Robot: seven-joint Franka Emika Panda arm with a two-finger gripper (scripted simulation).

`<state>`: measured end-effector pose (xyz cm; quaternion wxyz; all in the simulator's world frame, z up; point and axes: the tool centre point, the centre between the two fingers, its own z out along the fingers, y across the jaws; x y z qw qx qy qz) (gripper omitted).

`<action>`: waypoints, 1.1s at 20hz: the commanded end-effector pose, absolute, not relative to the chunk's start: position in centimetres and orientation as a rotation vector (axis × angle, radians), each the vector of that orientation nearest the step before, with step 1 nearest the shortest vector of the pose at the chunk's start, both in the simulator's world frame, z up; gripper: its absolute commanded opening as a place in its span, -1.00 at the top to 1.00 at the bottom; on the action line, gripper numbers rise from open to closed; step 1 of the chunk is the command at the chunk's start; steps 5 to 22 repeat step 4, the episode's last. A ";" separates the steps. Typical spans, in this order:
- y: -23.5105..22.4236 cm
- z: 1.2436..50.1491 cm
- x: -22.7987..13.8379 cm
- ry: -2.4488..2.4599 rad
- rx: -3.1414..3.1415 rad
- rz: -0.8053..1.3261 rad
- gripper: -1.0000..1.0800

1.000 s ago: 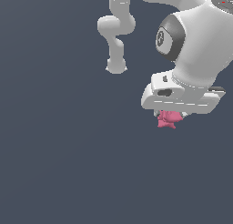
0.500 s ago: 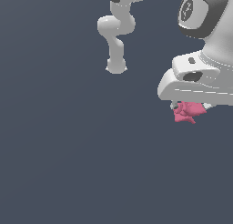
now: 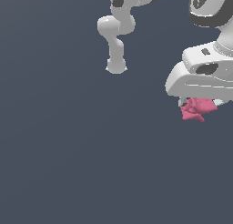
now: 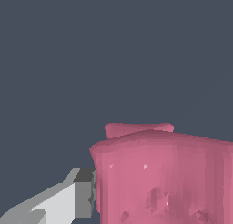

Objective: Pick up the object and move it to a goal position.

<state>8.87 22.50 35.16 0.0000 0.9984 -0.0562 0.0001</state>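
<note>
The small pink-red lumpy object hangs under my white gripper at the exterior view's right, held above the dark grey floor. The fingers are mostly hidden behind the hand body and the object. In the wrist view the object fills the near part of the picture, and one grey fingertip presses against its side. The gripper is shut on the object.
The arm's white base and lower links stand at the back middle of the exterior view. The floor is a plain dark grey surface.
My gripper has moved toward the exterior view's right with the object in it, and appears larger in the picture. The grip has not changed.
</note>
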 end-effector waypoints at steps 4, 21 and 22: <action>22.7 35.4 9.0 -0.177 3.136 0.000 1.00; 22.7 35.4 9.0 -0.177 3.136 0.000 1.00; 22.7 35.4 9.0 -0.177 3.136 0.000 1.00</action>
